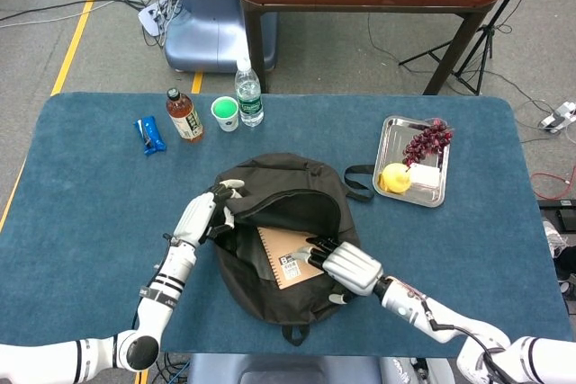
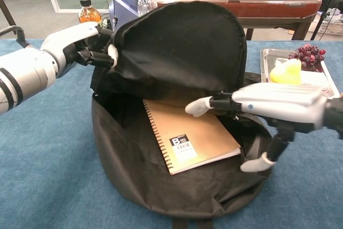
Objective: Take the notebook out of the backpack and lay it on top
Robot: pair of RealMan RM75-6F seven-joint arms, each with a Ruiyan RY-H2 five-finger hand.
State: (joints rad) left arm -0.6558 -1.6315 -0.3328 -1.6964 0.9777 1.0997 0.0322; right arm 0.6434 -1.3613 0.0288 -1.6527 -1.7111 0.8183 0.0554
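A black backpack lies on the blue table with its flap lifted. My left hand grips the flap's left edge and holds it up. Inside lies a brown spiral notebook with a white label. My right hand hovers over the notebook's right part with fingers spread and extended into the opening, thumb below near the bag's right rim. It holds nothing.
At the back left stand a tea bottle, a green cup and a water bottle, with a blue packet. A metal tray with grapes and a yellow fruit sits right of the bag.
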